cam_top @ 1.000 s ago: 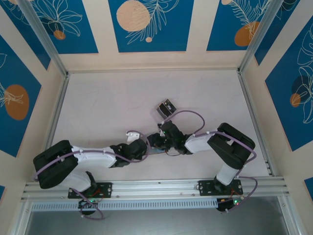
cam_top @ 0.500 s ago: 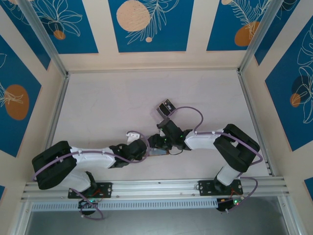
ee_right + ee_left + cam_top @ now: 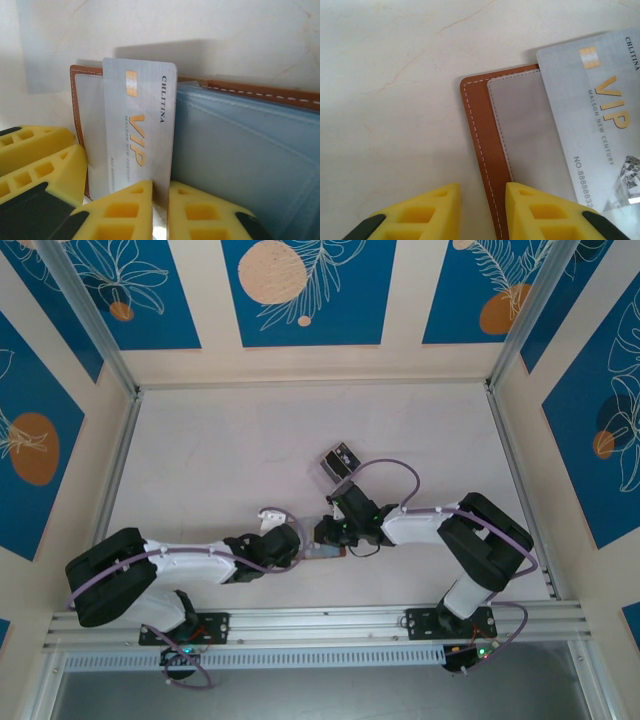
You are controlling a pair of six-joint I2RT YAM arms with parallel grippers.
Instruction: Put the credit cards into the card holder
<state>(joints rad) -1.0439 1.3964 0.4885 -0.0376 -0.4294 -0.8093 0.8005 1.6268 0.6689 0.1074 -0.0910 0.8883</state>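
The card holder [image 3: 481,125] is a brown leather wallet lying open on the table, with a grey pocket on one flap and pale blue pockets [image 3: 240,150] on the other. A silver credit card [image 3: 140,125] with gold "VIP" lettering lies over the grey pocket, also visible at the right of the left wrist view [image 3: 590,115]. My right gripper [image 3: 161,192] is closing on the card's near edge. My left gripper [image 3: 482,192] stands partly open astride the wallet's stitched brown edge, one finger on the table and the other on the grey pocket. From above, both grippers meet at the wallet [image 3: 322,552].
A small clear stand holding a dark card [image 3: 340,460] sits just beyond the right gripper. Aluminium rails [image 3: 118,470] border the table at left and right, and a rail [image 3: 320,620] runs along the near edge. The left gripper's yellow fingers [image 3: 45,160] crowd the wallet's left flap.
The right gripper's jaws are closing onto the silver card, and the right arm's elbow has swung out to the right. The left arm has stayed still.
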